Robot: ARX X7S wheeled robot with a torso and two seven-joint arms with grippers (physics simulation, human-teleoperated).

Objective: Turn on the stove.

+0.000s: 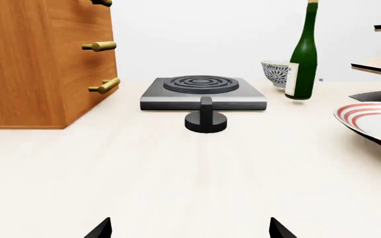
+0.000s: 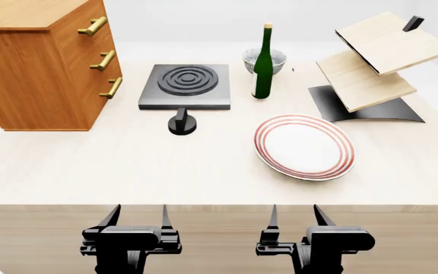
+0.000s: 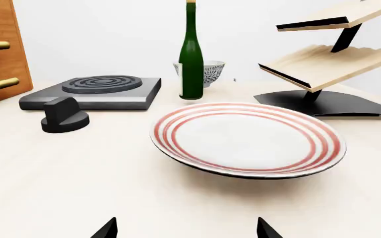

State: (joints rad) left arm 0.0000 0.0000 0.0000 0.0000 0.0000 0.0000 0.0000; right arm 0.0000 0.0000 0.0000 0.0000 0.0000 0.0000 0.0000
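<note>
The stove (image 2: 187, 85) is a flat dark grey slab with a ringed burner at the back middle of the table. Its black round knob (image 2: 182, 124) stands in front of it. The stove (image 1: 202, 91) and knob (image 1: 206, 119) face the left wrist view; the right wrist view shows the stove (image 3: 97, 91) and knob (image 3: 64, 116) too. My left gripper (image 2: 138, 220) is open and empty at the table's front edge, well short of the knob. My right gripper (image 2: 296, 219) is open and empty beside it.
A wooden drawer cabinet (image 2: 40, 63) stands at the back left. A green bottle (image 2: 263, 63) and a patterned bowl (image 2: 276, 57) stand right of the stove. A red-striped white plate (image 2: 303, 146) lies right of the middle. A tilted wooden rack (image 2: 375, 68) stands at the back right.
</note>
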